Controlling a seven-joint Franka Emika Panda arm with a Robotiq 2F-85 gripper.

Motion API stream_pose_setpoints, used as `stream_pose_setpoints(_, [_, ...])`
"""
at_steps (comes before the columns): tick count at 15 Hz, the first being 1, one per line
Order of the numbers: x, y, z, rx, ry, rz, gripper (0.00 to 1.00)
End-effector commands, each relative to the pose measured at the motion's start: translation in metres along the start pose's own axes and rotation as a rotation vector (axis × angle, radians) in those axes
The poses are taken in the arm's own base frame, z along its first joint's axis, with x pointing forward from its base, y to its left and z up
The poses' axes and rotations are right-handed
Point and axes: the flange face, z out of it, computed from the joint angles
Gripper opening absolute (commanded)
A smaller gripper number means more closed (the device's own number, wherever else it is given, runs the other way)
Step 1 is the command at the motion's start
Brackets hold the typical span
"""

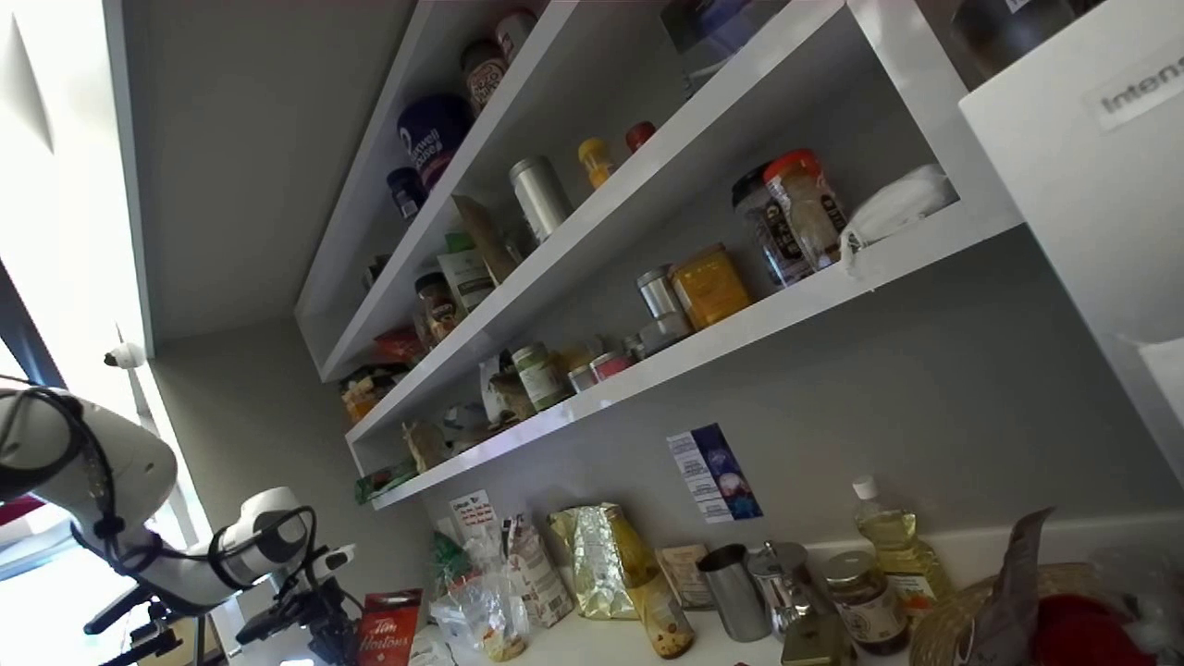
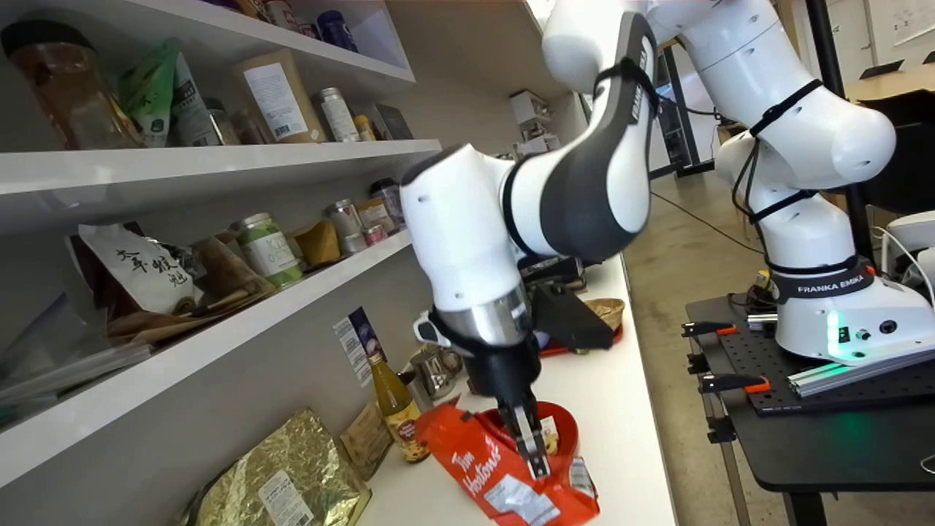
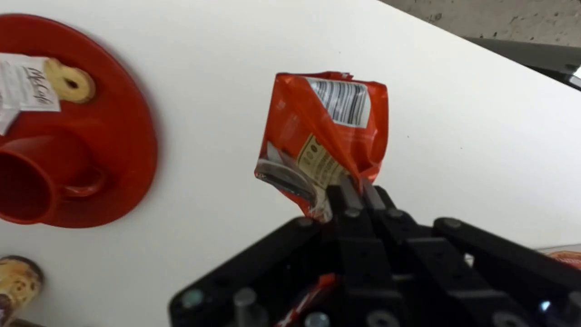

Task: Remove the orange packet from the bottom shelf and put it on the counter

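The pincer (image 3: pixel 360 187) is narrowed onto a fold of the red-orange Tim Hortons packet (image 2: pixel 504 471), holding it in a tight pinch. In an exterior view the packet tilts, its crumpled top toward ten o'clock and its lower end toward four o'clock. It is off the bottom shelf (image 2: pixel 219 341) and over the white surface (image 2: pixel 621 438); whether its lower edge touches down cannot be made out. The white Franka Emika arm (image 2: pixel 570 197) reaches down from one o'clock.

In the wrist view a barcode (image 3: pixel 347 101) on the packet lies at twelve o'clock from the pincer. At nine o'clock from the packet, apart from it, a red plate (image 3: pixel 125 136) bears a red mug (image 3: pixel 59 156), a ring-shaped biscuit (image 3: pixel 81 92) and a white McCafé sachet (image 3: pixel 29 81).

In an exterior view a yellow-labelled bottle (image 2: pixel 400 424) stands at ten o'clock from the packet, a gold foil bag (image 2: pixel 325 453) is at nine o'clock, and a flat brown pouch (image 2: pixel 367 438) sits between those two. On the bottom shelf, a green jar (image 2: pixel 270 252) is between ten and eleven o'clock from the packet; at nine o'clock from the jar are a brown paper bag (image 2: pixel 226 267) and, beyond it, a white pouch (image 2: pixel 139 281) bearing Chinese characters.
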Motion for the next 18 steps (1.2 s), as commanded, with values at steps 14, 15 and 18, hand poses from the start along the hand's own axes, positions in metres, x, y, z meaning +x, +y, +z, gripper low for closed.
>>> stream_pose_setpoints(14, [0.139,-0.008,0.122,-0.060,0.216,0.145,0.01])
stream_pose_setpoints(15, [0.140,-0.007,0.128,-0.068,0.217,0.147,0.01])
stream_pose_setpoints(18, [0.146,0.001,0.143,-0.097,0.223,0.146,0.01])
